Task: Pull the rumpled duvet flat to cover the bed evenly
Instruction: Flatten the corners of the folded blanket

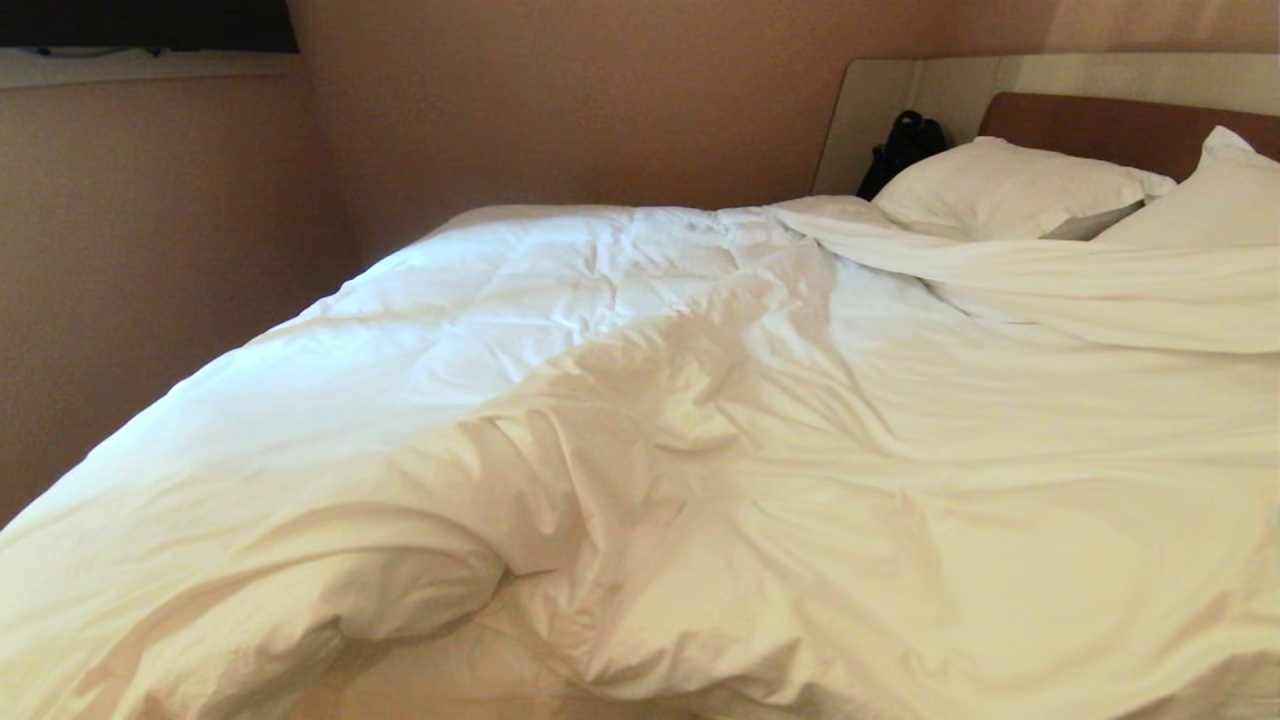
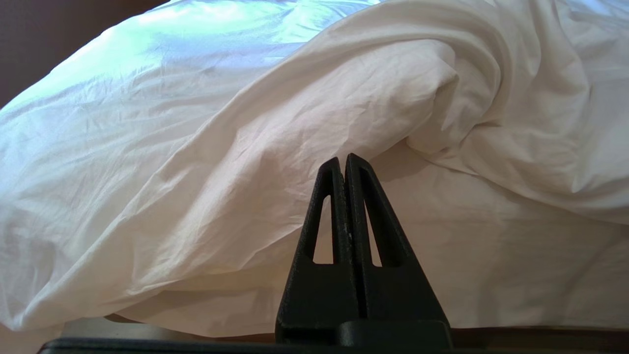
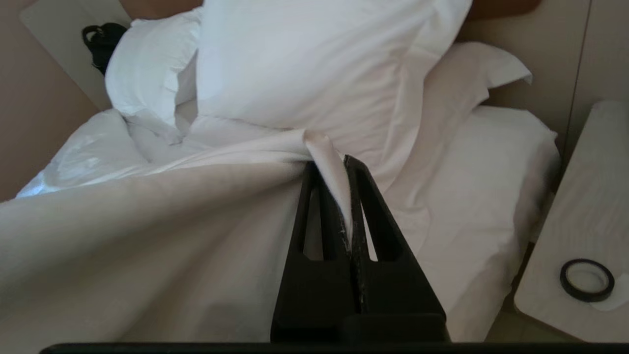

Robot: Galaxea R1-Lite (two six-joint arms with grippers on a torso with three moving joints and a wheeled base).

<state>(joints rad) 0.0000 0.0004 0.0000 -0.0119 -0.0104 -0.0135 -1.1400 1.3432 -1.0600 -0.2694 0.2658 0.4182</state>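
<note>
The white duvet lies rumpled across the bed, bunched into a thick fold at the near edge and turned back below the pillows. My right gripper is shut on a pinch of the duvet's top edge, held up near the pillows, and the cloth runs taut away from it. My left gripper is shut with nothing in it, low at the near bedside, pointing at the fold. Bare sheet shows under that fold. Neither gripper shows in the head view.
A black bag stands in the far corner beside the headboard. A pale nightstand with a black tape ring stands by the bed's head on my right. The far side of the bed runs along a wall.
</note>
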